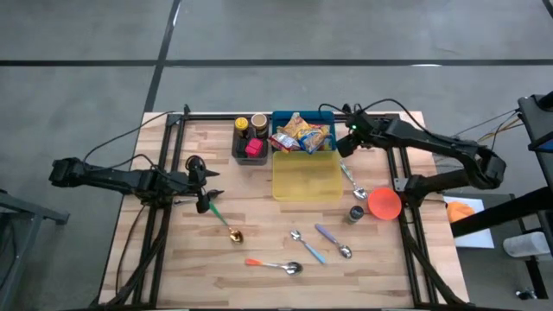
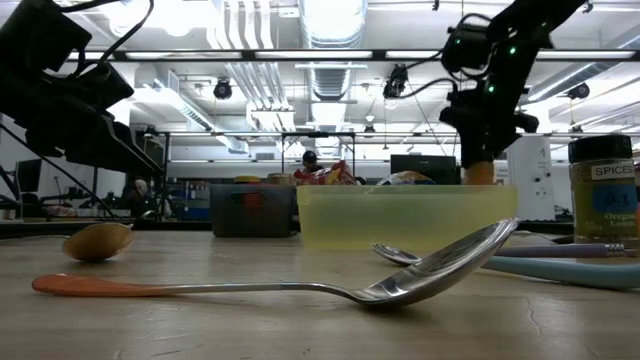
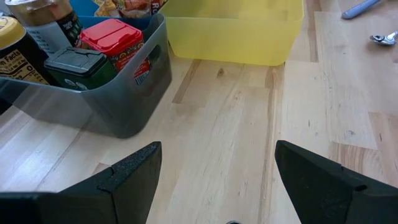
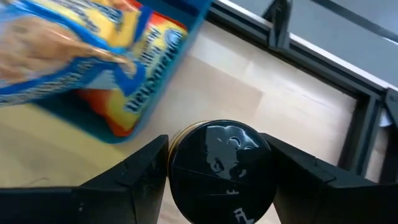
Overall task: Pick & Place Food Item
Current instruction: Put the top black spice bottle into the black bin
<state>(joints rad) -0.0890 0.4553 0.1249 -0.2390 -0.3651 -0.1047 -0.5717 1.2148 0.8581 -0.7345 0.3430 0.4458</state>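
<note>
In the blue bin [image 1: 324, 115], snack packets [image 1: 301, 133]; yellow tub [image 1: 306, 177] beside it.

On my wooden table [image 1: 259, 173] five spoons are lying well apart. An orange-handled spoon [image 1: 275, 265] is resting nearest the front edge, a green-handled gold spoon [image 1: 225, 223] is lying to its left, and two blue-handled spoons [image 1: 308, 244] [image 1: 333, 241] are sitting side by side. A plain spoon [image 1: 352, 181] is lying farther back. A small spice shaker [image 1: 356, 212] is standing just beside a red bowl [image 1: 384, 205]. A person [image 2: 309, 160] is showing in the room behind.
</note>
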